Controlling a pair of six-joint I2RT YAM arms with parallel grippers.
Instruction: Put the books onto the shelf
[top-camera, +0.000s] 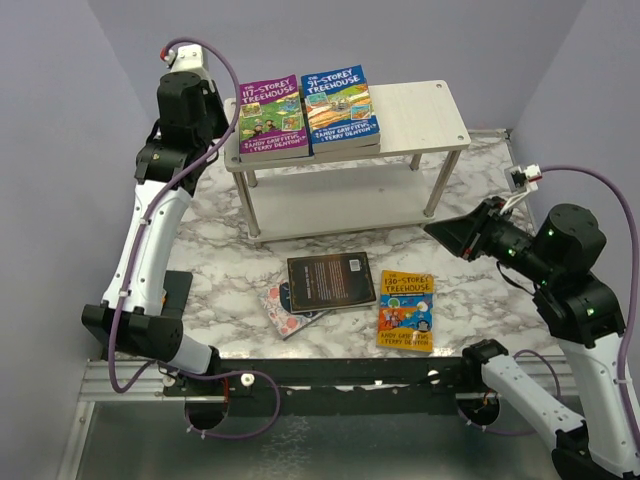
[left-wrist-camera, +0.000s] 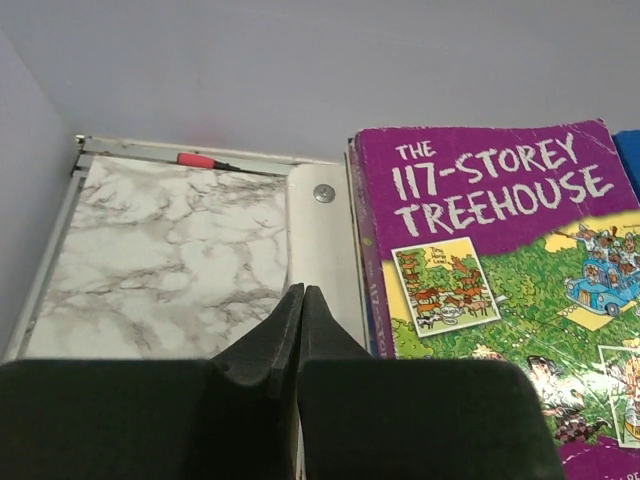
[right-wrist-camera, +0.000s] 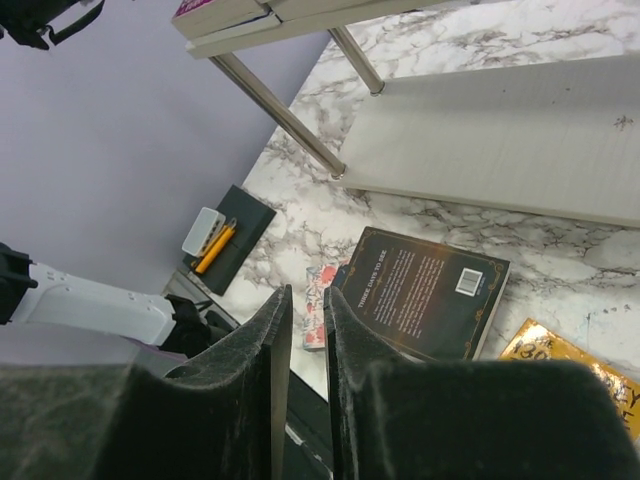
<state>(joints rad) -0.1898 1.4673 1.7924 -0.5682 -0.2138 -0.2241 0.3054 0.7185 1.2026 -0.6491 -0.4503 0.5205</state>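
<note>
The left gripper (left-wrist-camera: 302, 292) is closed, its two dark fingers pressed flat together with nothing between them. It hovers at the far left corner of the white shelf (top-camera: 420, 110), just left of the purple book (left-wrist-camera: 500, 280), "The 117-Storey Treehouse", which lies face up on the left of the top tier. The blue book (top-camera: 339, 108), "The 91-Storey Treehouse", lies just beside it on the right, also face up on the top tier. The right part of that tier is bare, and so is what shows of the lower tier.

The right gripper (right-wrist-camera: 306, 295) hangs over the right side of the marble table (top-camera: 480, 300), pointing left towards the shelf's near right leg. Its fingers stand slightly apart with a narrow gap and grip nothing.

Three more books lie flat on the table, near side of the shelf. The dark brown book (top-camera: 330, 281) lies back cover up, overlapping the pink floral book (top-camera: 283, 310) at its near left. The orange book (top-camera: 406, 311) lies face up to the right, apart from them.

At the table's left edge, a dark mat (right-wrist-camera: 245, 225) carries a small grey case (right-wrist-camera: 203, 232).
</note>
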